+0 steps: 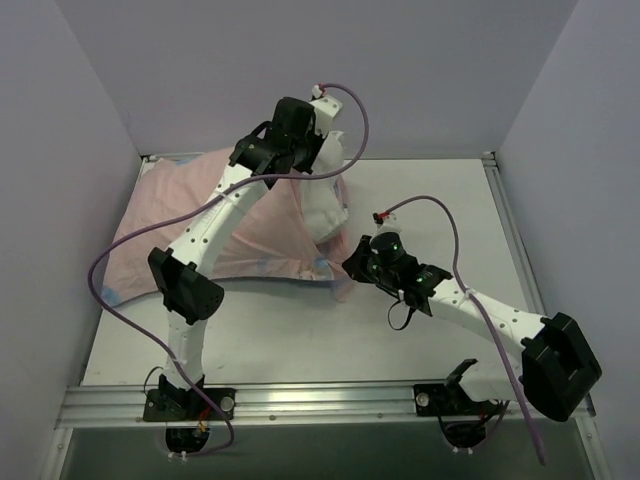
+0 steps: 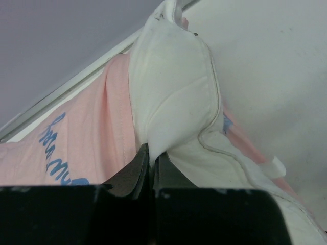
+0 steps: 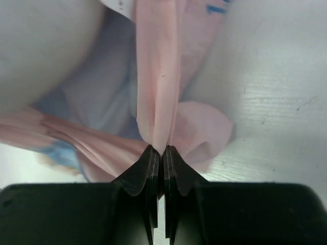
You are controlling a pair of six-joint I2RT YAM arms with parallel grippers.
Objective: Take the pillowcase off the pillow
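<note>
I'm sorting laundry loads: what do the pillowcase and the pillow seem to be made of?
The pillowcase: thin woven cloth, likely cotton or polyester, matte pale pink; it gathers into fine folds at the right claw. The pillow: matte white fabric shell with a piped seam, puffy, so probably fibre-filled; filling unseen.

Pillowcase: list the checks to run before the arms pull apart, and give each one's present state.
1. Left gripper shut on the pillow: ok.
2. Right gripper shut on the pillowcase: ok.
3. Left pinch holds pillow alone, no pillowcase caught in it: cannot tell.
4. One end of the pillow out of the pillowcase: ok, a white corner shows.
5. Whole pillow out: not ok, most of it is covered.
</note>
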